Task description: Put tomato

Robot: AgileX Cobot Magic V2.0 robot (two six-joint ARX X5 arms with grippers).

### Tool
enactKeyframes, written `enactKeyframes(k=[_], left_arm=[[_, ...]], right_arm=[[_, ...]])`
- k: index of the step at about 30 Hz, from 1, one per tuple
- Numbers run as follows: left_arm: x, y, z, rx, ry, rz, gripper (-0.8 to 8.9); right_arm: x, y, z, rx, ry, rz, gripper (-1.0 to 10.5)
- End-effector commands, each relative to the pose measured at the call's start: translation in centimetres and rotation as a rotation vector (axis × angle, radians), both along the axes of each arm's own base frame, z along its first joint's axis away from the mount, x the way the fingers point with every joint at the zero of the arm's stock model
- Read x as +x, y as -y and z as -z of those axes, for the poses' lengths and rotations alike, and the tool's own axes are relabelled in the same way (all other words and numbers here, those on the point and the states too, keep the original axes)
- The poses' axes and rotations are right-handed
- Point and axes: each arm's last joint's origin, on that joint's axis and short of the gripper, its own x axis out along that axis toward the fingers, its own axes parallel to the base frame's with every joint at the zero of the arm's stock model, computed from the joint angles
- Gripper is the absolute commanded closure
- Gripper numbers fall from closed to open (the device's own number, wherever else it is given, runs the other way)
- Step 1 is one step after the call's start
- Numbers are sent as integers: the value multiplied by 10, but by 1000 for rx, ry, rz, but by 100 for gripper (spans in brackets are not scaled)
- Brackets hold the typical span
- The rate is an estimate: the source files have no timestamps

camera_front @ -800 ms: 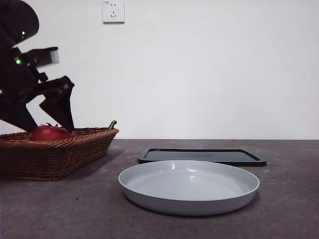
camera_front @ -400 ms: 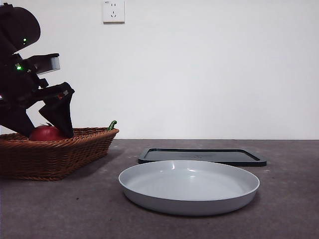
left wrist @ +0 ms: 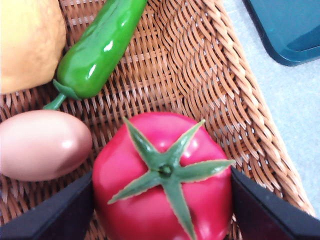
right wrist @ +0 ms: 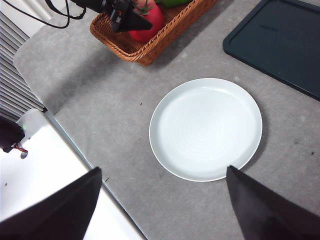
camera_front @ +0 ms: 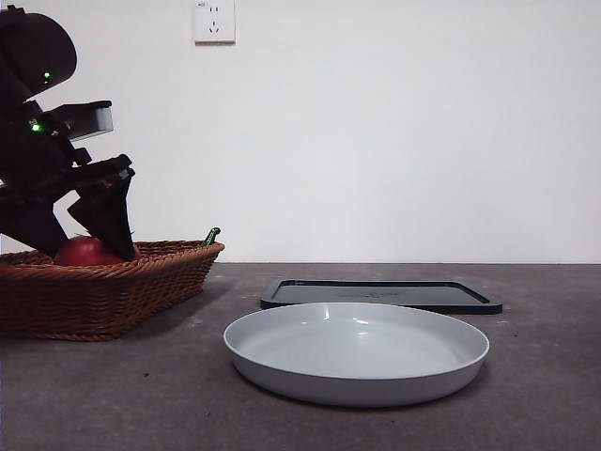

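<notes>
The tomato [left wrist: 165, 200], glossy red with a green star-shaped stem, lies in the wicker basket [left wrist: 200, 65] at the table's left [camera_front: 113, 291]. My left gripper [left wrist: 162, 175] straddles it, a black jaw pressed against each side, shut on it. In the front view the tomato [camera_front: 83, 252] shows just over the basket rim, between the left gripper's [camera_front: 80, 235] dark jaws. My right gripper [right wrist: 162, 172] hangs high over the table, open and holding nothing, and looks down on the plate.
Beside the tomato in the basket lie a green pepper [left wrist: 102, 47], a pale pink fruit [left wrist: 42, 145] and a yellow-orange fruit [left wrist: 27, 42]. A light grey plate [camera_front: 357, 390] sits at the table's middle front. Behind it lies a flat dark tray [camera_front: 380, 294].
The left gripper's jaws have drawn in around the tomato and now touch both its sides. The tomato still rests in the basket.
</notes>
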Motion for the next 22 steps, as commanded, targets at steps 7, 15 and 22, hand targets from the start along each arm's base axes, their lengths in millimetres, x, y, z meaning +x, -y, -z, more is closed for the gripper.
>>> enactKeyframes(k=[7,15,22], left_arm=[[-14,6,-60,-81,185,8,483],[-51,45,-97,-196,282,193,483],[-67,102,-88,-226,267,396,482]], right_arm=[[1,-1,-5,6,19,-6,550],[1,-1,-5,6,20,-5,550],[1,-1,-5,6,19,-5,550]])
